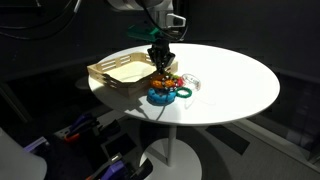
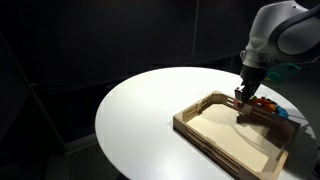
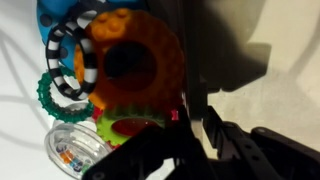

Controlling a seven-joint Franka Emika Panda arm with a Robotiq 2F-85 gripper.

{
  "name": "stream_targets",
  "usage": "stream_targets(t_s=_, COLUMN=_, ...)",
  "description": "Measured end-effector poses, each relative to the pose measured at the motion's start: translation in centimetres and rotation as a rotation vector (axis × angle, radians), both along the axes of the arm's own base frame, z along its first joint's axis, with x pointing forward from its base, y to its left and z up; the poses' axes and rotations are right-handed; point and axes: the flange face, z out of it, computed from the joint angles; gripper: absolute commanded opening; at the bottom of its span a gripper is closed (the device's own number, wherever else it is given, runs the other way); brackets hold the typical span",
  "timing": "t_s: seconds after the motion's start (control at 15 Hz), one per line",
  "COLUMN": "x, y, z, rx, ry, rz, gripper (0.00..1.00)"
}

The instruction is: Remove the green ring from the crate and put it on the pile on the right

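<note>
We are observing one round white table (image 1: 240,85) carrying one wooden crate (image 2: 225,135), which is sitting near the table's edge in both exterior views with nothing showing inside it. One pile of toy rings (image 1: 170,88) is lying just beside the crate, further in from that edge. In the wrist view we are counting one orange ring (image 3: 150,55), one black-and-white striped ring (image 3: 72,45), one clear ring with beads (image 3: 75,150), one blue piece (image 3: 55,10) and one lime-green piece (image 3: 125,125). The green ring (image 3: 45,100), knobbed and dark, is lying outside the crate at the pile's margin, touching the striped ring. The one gripper (image 1: 160,62) is straddling the crate wall beside the pile. Its fingers (image 3: 165,150) are slightly apart.
</note>
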Motion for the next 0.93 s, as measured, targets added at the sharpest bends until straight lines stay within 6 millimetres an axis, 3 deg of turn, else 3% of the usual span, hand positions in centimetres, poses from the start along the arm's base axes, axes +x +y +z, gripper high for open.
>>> stream_targets(t_s=0.4, x=0.1, y=0.1, z=0.9, rx=0.002, ry=-0.018, rz=0.003, gripper=0.99)
stream_targets(t_s=0.93, x=-0.3, y=2.7, z=3.8, rx=0.018, ry=-0.026, rz=0.076, gripper=1.0)
